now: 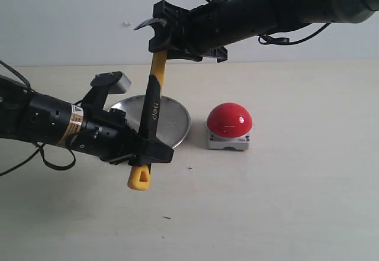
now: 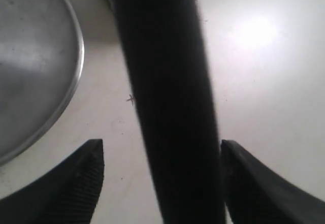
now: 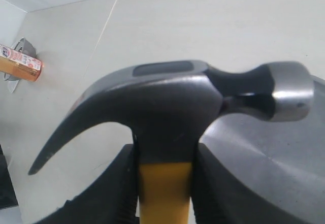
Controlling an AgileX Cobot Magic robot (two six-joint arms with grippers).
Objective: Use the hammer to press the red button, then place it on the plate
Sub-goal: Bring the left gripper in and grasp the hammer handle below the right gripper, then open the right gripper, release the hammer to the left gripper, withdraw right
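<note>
The handover of the hammer from the right gripper to the left looked to be in hand, with neither half of the task done: the hammer (image 1: 153,104) stood almost upright in the air to the left of the red button (image 1: 230,119), its head at the top and its yellow looped end low over the tabletop (image 1: 284,202), just nearer than the plate (image 1: 176,122); whether that end touched the tabletop could not be told. The right arm reached in from the far right, high and nearly level, and the right gripper (image 1: 163,42) was clenched on the yellow neck just under the head. The left arm lay low, coming in from the left, and the left gripper (image 1: 148,148) sat around the lower black handle; its fingers (image 2: 76,183) stood open, with tabletop showing on either side of the handle. The next move probably called for the left gripper to close on the handle and the right to let go, then for the left arm to carry the head rightward over the dome and lower it squarely; a handle caught loosely between the left fingers could twist the hammer in the grip.
</note>
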